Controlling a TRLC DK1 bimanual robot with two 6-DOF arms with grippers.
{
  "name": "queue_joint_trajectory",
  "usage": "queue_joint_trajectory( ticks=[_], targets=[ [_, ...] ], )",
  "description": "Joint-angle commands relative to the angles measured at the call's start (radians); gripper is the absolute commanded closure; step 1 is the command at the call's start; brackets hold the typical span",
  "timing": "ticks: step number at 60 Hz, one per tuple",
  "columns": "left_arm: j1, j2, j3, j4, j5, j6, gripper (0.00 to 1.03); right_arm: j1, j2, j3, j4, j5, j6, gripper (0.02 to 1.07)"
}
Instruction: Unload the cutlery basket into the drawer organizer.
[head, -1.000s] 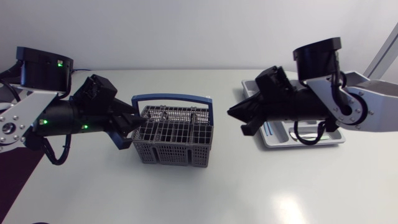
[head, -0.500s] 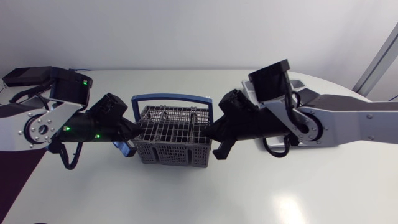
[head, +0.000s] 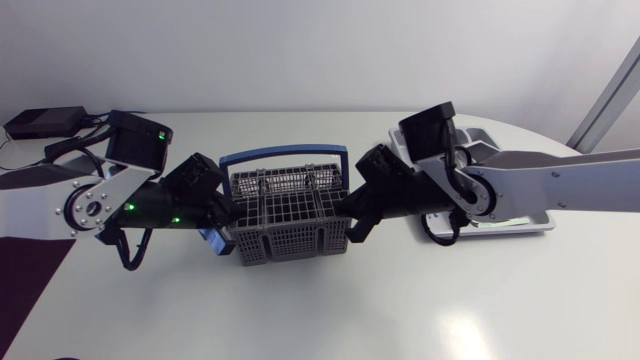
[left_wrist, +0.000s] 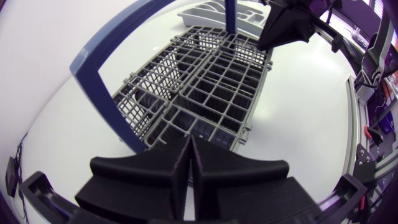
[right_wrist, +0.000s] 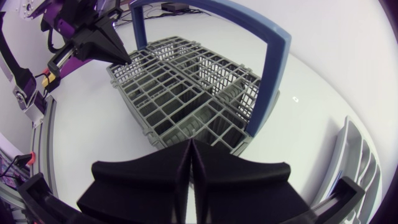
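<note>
Basket (head: 290, 215): 1, between 2 claws; left claw (left_wrist: 190, 143), right claw (right_wrist: 191, 144) both closed, empty. Organizer (head: 525, 224): 1.

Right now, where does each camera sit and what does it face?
Head view: above the table, looking down on cutlery basket, left arm, right arm.
Left wrist view: on left arm, past left gripper toward the basket.
Right wrist view: on right arm, past right gripper toward its opposite side.
Both wrist views share the basket.

I count one grey cutlery basket (head: 290, 215) and one pale drawer organizer (head: 520, 227). There are two arms, a left arm (head: 95, 203) and a right arm (head: 545, 190), each carrying one black gripper: the left gripper (head: 232, 214) and the right gripper (head: 349, 216).
</note>
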Motion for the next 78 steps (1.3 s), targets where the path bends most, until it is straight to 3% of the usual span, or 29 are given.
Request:
queue_joint_trajectory(
  ticks=[1, 56, 78],
  targets=[
    [-0.021, 0.030, 0.018, -0.014, -0.001, 0.002, 0.96, -0.021, 0.035, -0.004, -0.002, 0.023, -0.021, 1.01],
    [0.012, 0.046, 0.032, 0.027, -0.010, 0.004, 0.96, 0.073, -0.066, -0.114, -0.045, 0.054, 0.005, 1.01],
    [0.002, -0.003, 0.029, 0.025, -0.009, -0.013, 0.96, 0.085, -0.110, -0.137, -0.019, 0.114, 0.001, 1.01]
  ],
)
